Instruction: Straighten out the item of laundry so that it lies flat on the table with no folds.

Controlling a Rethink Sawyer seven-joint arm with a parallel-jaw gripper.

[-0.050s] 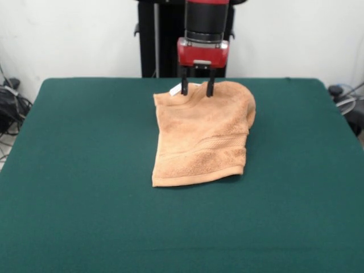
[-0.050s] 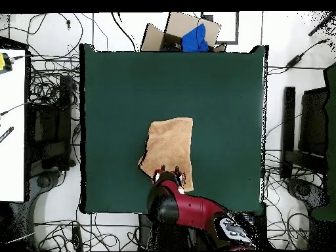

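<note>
The claw (image 1: 197, 88) is hovering spread over the towel's (image 1: 202, 136) tagged edge. The towel is lying folded on the table (image 1: 85, 170).

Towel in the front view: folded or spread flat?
Folded. The towel shows a rounded doubled-over edge on its far right side and looks layered, not one flat rectangle. The end effector stands open over its far edge.

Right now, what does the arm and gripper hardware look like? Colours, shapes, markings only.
The arm is glossy red with rounded black joint sections and a grey button panel near its base. The wrist is a black ribbed cylinder above a red block carrying a small grey plate. The gripper has two thin, straight black fingers. No loose cables or readable markings show on the arm.
</note>
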